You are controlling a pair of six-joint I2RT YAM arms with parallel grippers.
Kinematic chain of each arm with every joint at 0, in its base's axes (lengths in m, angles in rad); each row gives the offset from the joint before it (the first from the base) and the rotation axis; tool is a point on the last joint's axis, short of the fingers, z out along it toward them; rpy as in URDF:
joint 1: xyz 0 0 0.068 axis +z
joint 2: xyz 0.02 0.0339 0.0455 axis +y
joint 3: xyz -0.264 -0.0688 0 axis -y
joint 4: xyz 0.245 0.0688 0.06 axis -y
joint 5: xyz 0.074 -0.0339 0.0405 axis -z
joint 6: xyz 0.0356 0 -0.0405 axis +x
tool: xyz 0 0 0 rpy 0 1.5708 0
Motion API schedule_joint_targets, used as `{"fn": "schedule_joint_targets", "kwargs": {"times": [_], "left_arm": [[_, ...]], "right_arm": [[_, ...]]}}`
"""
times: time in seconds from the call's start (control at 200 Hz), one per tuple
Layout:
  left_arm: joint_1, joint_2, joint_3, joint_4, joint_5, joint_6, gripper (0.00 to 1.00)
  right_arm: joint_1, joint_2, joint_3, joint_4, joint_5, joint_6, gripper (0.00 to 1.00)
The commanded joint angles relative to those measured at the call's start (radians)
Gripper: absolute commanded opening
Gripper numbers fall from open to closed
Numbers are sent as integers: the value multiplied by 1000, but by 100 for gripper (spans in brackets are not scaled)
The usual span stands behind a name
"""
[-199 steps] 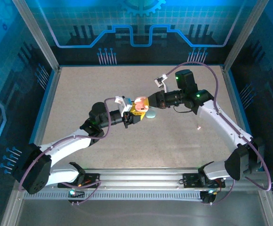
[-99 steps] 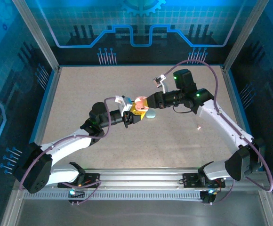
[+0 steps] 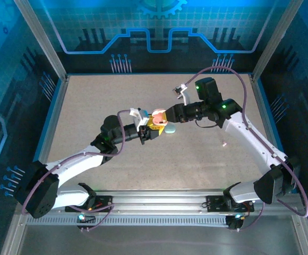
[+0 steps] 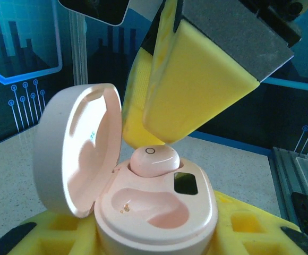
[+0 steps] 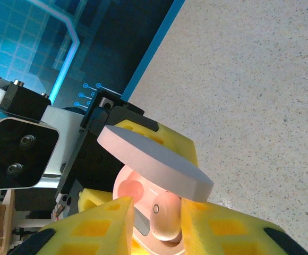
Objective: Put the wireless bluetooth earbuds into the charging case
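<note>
Pads (image 5: 223,234) of yellow foam on the right gripper (image 5: 156,215) stand a little apart with the pink earbud (image 5: 166,218) between them. Whether they pinch it or merely flank it we cannot tell.

The left wrist view gives us what that one hides. The two pads come down onto the earbud's top from above, and the earbud sits in the far well of the charging case (image 4: 196,212), its rounded face with a small ring turned up. The near well beside it lies bare (small gold contacts glint at its floor). A dark little window sits just right of the earbud. The lid (image 4: 69,154) stands open on the left, nearly upright; from the right wrist we meet it edge-on, a pale slab slanting over the earbud.

The left gripper (image 3: 153,129) is clamped on the case, its yellow foam against both flanks below the rim.

From above, we see the two grippers meeting nose to nose over the middle of the bench (image 3: 101,95). A pale blue oval case (image 3: 171,129) lies on the bench just beside them, on the right.
</note>
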Motion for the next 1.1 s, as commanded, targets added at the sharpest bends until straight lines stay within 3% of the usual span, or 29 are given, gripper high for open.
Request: {"fn": "schedule_joint_targets", "kwargs": {"times": [0.0,0.355,0.46,0.57,0.675,0.795,1.031,1.096], "left_arm": [[-11,-10,12,97,41,16,32],[-13,-43,-13,35,-30,102,32],[-13,-59,-22,38,-33,123,32],[-15,-69,-23,36,-35,129,32],[-18,-69,-22,35,-30,125,32],[-23,-74,-25,37,-28,121,32],[-28,-89,-38,36,-36,119,32],[-28,-90,-38,36,-35,118,32]], "right_arm": [[13,-15,30,-54,61,-19,32],[-45,-226,-4,-21,114,-13,52],[-88,-334,-55,-7,269,-6,53],[-188,-391,-126,-84,514,60,54],[-399,-348,-209,-192,527,135,54],[-585,-273,-359,-183,485,156,52],[-663,-73,-509,-80,626,79,53],[-687,-13,-495,-72,600,62,53]]}}
